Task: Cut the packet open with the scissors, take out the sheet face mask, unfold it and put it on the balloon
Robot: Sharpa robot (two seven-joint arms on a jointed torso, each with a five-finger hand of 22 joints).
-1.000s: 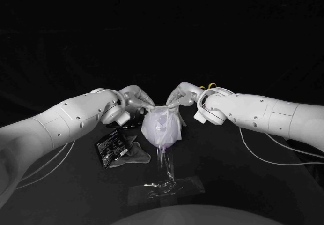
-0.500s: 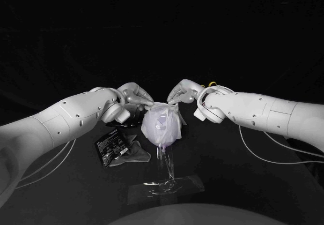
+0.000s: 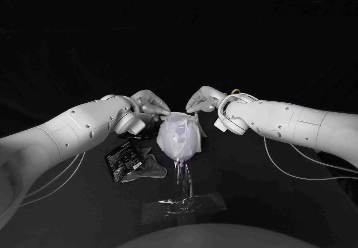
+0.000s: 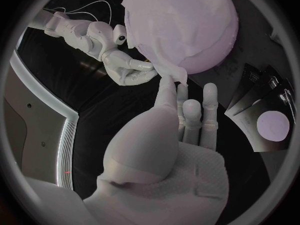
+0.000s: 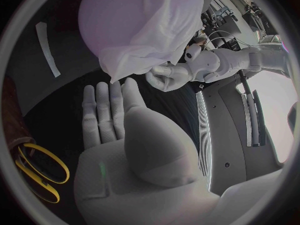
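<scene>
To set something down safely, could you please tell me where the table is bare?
Bare table lies right of the clear stand, in front of the right arm. A smaller patch lies in front of the packet, left of the stand. It is crowded around the balloon, flanked by the left hand and right hand, and at the packet beside it.

Both arms reach inward; left robot hand, right robot hand facing, apart, fingertips pinched.
</scene>
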